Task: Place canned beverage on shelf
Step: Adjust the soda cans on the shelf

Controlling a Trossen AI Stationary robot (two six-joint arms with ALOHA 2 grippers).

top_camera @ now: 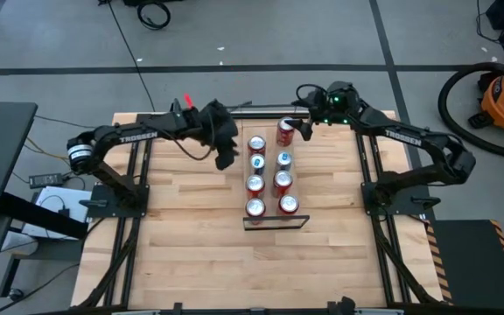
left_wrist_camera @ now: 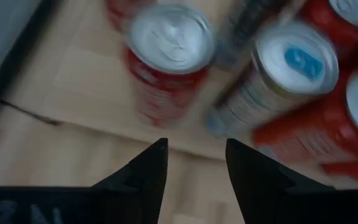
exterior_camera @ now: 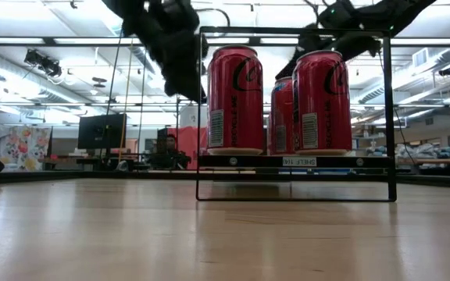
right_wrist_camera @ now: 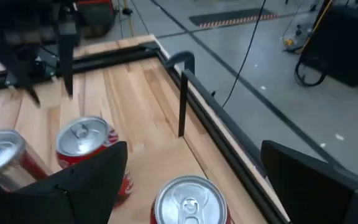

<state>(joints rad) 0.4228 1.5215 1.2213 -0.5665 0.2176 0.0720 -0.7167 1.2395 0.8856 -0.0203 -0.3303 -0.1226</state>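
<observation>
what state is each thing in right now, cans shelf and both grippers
shelf: flat on the table, holding two rows of upright cans
cans on shelf: upright, tops sealed, none gripped
far right can: upright at the shelf's far end, right gripper above it, not clamped
left gripper: partly closed, empty, beside the left row
right gripper: open wide, above the far right can

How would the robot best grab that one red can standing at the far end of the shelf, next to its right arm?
Probably by the red can's round side wall, about mid-height, coming from the far edge of the table. It stands upright, and other cans crowd the shelf on its near side, so the far side is free. The right tool is open there, fingers above the can.
</observation>
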